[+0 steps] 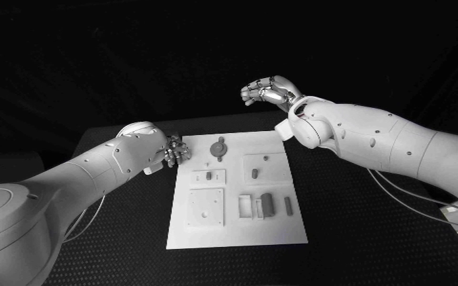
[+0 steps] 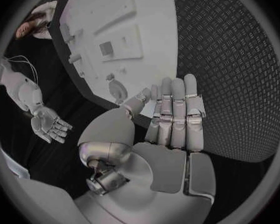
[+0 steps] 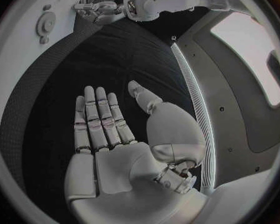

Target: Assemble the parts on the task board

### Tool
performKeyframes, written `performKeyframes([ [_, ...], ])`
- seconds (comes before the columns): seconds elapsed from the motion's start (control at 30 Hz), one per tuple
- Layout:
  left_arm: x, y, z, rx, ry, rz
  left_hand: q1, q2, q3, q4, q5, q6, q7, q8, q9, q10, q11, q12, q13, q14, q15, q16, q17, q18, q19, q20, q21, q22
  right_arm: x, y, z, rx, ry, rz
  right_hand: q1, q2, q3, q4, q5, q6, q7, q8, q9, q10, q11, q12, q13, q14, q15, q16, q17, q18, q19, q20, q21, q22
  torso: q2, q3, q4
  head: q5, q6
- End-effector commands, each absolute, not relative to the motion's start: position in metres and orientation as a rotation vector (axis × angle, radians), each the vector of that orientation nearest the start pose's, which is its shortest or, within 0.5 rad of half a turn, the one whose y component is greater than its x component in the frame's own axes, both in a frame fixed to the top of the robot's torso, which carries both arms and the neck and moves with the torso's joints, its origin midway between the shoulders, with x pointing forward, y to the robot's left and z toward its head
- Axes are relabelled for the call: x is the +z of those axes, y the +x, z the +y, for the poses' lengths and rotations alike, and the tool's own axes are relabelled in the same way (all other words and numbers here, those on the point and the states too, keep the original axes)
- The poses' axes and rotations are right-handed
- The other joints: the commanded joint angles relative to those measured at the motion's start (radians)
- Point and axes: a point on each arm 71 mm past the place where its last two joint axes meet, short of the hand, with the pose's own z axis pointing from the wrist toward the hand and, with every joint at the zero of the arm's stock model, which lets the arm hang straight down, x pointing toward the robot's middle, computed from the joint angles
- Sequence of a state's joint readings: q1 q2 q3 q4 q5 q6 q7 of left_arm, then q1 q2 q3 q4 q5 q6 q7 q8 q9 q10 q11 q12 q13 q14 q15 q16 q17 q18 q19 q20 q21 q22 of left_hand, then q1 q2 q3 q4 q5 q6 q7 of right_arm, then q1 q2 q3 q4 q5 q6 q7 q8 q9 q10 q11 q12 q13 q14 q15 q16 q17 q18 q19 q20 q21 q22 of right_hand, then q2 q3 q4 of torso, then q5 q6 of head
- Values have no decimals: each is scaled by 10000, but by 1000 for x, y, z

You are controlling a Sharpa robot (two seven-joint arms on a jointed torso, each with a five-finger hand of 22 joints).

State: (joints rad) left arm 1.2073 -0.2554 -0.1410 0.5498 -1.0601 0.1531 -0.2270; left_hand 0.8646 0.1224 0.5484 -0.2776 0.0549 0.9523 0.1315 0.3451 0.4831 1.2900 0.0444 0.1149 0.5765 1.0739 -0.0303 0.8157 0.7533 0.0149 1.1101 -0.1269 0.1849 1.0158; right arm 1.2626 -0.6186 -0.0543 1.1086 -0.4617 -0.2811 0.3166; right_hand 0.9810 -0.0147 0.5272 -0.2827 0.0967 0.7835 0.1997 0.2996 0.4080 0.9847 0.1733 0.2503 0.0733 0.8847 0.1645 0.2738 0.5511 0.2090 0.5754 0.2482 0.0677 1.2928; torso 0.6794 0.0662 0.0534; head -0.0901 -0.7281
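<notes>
Left robot hand [image 1: 173, 149] empty, beside task board [image 1: 239, 226] edge | right robot hand [image 1: 272, 92] empty, raised

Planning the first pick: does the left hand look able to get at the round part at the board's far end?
Probably yes. The left hand is open beside the task board, near the round part, with nothing between them.

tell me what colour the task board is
White task board, seen best in the head view.
</notes>
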Motion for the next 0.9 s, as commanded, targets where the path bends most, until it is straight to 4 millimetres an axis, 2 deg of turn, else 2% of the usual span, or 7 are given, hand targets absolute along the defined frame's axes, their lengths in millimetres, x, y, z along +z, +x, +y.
performKeyframes([
  [0.03,-273,596,189,-3801,-3443,22154,-69,187,80,34,-56,116,-2,40,14,85,-11,-70,25,112,0,59,-16,-116,92,13,-11,32,-170,565,-211,12283,6204,15010,-20,-105,-65,-2,-11,8,117,49,-15,91,3,-34,0,-8,49,59,-17,67,-30,25,-22,3,-2,-1,7,-7,0],
  [0.17,-272,595,190,-4047,-3760,22188,-198,303,109,47,-57,121,-2,24,9,101,-10,-97,41,116,-8,70,-27,-120,96,-2,-28,65,-170,565,-213,12241,6225,15000,-19,-106,-65,-3,-10,7,117,49,-16,92,3,-36,0,-8,49,59,-17,67,-30,25,-22,3,-6,0,15,-9,3],
  [0.47,-264,589,189,-4558,-3775,22307,-381,306,448,75,-61,196,-22,23,22,242,-39,-120,114,175,-51,176,-14,-120,194,-46,-12,205,-171,568,-221,12035,6320,14999,-16,-109,-63,-6,-10,7,115,50,-18,94,2,-39,0,-10,49,60,-20,68,-32,24,-22,3,-15,-13,25,13,-4],
  [0.67,-257,582,188,-4911,-3866,22267,-592,391,530,55,-63,238,-35,26,35,319,-65,-133,163,214,-81,243,-7,-122,250,-73,1,302,-172,571,-225,11900,6382,15005,-16,-108,-62,-5,-10,8,114,51,-19,96,2,-41,0,-10,49,61,-21,68,-32,24,-22,3,-127,-76,80,23,-87],
  [0.9,-239,575,187,-4903,-3778,22089,-1024,559,764,-30,-59,354,-91,52,64,466,-126,-144,261,303,-144,357,-3,-111,353,-132,10,461,-177,573,-227,11813,6460,15091,-15,-108,-61,-5,-10,8,112,51,-20,97,2,-43,0,-11,50,63,-22,68,-33,24,-22,3,-278,-175,135,86,-208],
])
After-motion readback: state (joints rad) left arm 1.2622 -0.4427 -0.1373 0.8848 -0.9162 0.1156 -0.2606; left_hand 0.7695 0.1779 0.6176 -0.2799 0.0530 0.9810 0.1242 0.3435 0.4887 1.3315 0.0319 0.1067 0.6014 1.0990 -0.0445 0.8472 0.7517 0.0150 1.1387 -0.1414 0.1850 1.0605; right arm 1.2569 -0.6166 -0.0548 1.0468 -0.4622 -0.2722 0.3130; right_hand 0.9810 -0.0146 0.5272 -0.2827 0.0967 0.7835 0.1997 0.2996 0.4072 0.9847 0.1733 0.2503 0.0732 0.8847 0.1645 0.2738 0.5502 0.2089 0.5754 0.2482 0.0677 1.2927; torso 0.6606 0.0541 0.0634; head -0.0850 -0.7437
